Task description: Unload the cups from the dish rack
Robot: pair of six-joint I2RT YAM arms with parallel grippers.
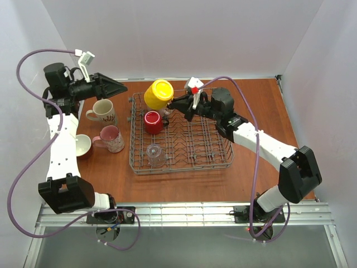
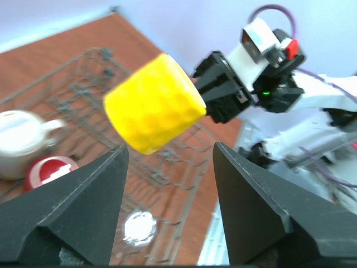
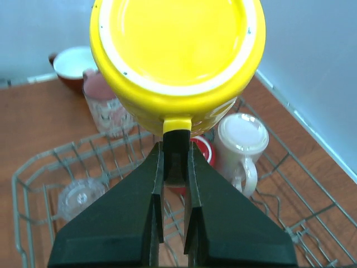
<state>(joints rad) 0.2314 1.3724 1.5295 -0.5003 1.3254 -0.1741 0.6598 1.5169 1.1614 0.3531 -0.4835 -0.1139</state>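
Note:
My right gripper [image 1: 178,103] is shut on the handle of a yellow cup [image 1: 159,94] and holds it on its side above the back left corner of the grey wire dish rack [image 1: 184,167]. In the right wrist view the yellow cup [image 3: 175,50] fills the top, its handle pinched in that gripper [image 3: 174,153]. My left gripper [image 1: 120,87] is open and points at the cup from the left with a small gap. In its wrist view the cup [image 2: 153,103] hangs beyond the open gripper [image 2: 170,162]. A red cup [image 1: 152,121], a white cup [image 3: 241,139] and a clear glass [image 1: 155,154] stay in the rack.
On the table left of the rack stand a cream cup [image 1: 102,110], a pink cup [image 1: 110,138] and a dark red cup [image 1: 81,145] with a white inside. White walls enclose the table on three sides.

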